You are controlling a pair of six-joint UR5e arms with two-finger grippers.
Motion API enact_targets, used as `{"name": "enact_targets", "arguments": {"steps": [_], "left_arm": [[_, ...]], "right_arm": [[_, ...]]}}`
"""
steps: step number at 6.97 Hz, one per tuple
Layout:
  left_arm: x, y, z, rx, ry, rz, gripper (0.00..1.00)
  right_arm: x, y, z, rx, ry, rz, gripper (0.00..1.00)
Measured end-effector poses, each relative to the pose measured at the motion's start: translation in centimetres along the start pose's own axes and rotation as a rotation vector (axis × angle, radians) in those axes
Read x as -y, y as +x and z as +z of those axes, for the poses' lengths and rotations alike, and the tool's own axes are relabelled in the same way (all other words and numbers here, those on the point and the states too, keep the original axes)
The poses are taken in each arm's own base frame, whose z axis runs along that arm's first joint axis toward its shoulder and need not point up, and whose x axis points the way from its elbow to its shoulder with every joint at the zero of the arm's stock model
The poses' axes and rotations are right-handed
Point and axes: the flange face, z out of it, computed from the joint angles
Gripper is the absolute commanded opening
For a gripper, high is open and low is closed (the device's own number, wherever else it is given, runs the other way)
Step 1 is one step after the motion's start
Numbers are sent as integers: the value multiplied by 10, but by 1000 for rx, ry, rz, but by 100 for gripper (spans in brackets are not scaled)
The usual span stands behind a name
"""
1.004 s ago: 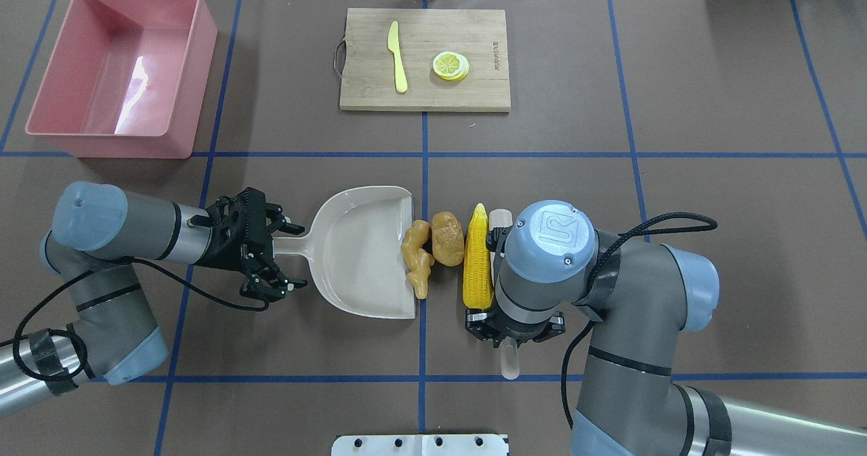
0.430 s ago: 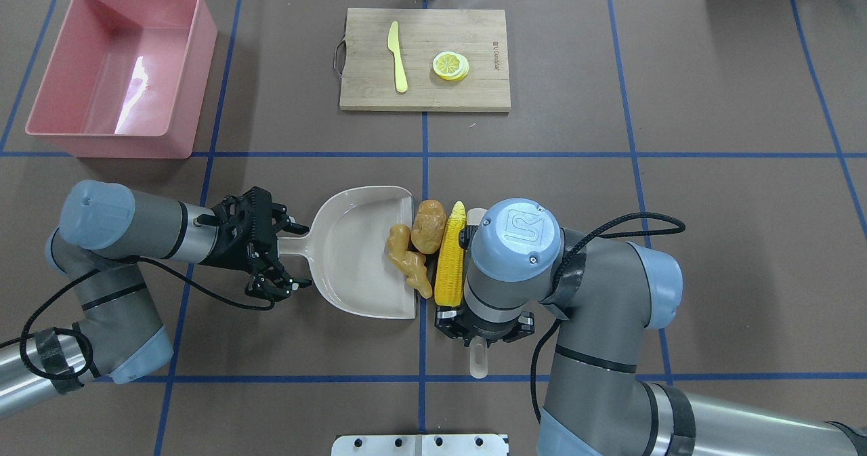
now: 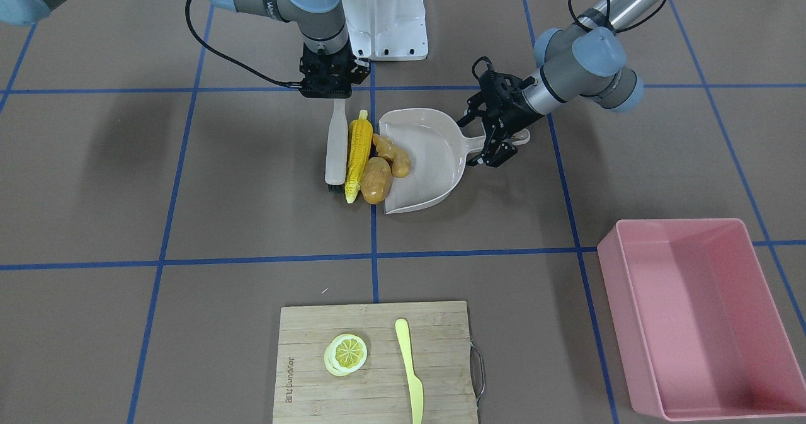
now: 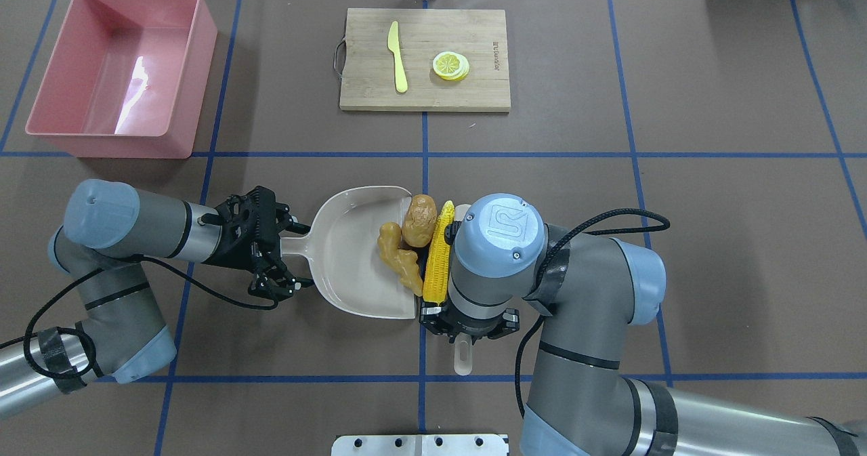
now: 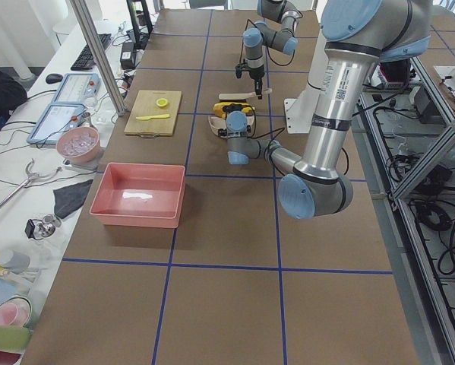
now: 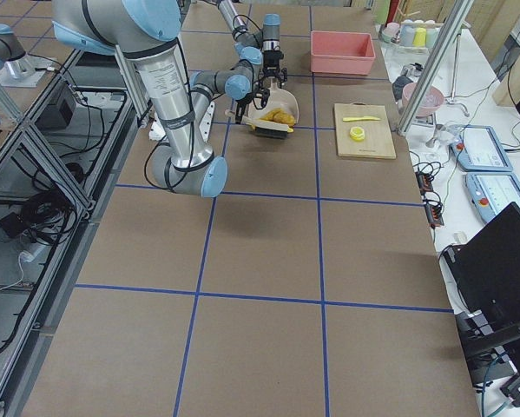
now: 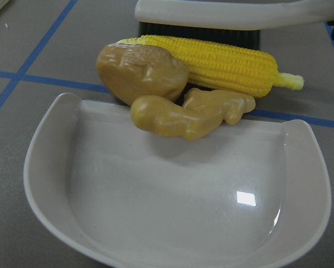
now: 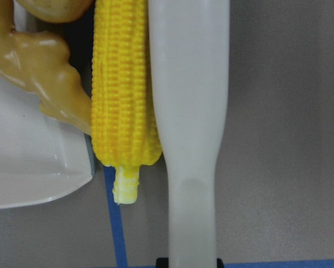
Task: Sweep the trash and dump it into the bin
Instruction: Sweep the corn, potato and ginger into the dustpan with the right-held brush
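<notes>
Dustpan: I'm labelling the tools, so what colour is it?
The dustpan is beige, glossy; the left wrist view shows it best.

Grey arms (image 4: 572,381), pale-blue joint caps (image 4: 499,225) — black cables (image 4: 630,213)

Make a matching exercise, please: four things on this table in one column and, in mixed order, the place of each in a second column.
1. ginger root
2. corn cob
3. lemon slice
4. bin

A. on the cutting board
B. across the open edge of the dustpan
C. lying against the brush
D. apart from the others, nothing inside

Pairs: 1-B, 2-C, 3-A, 4-D
</notes>
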Motion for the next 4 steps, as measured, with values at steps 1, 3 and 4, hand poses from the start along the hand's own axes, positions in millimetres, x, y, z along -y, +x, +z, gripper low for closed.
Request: {"name": "enact_targets", "arguments": {"steps": [1, 3, 4], "left_arm": [[0, 0, 0, 0, 0, 0, 98], [0, 1, 1, -1, 0, 0, 98], [0, 1, 1, -1, 0, 0, 98]], "right_arm": [[2, -12, -1, 10, 2, -1, 0], [4, -38, -5, 25, 4, 11, 0], [5, -51, -8, 32, 4, 13, 0]]}}
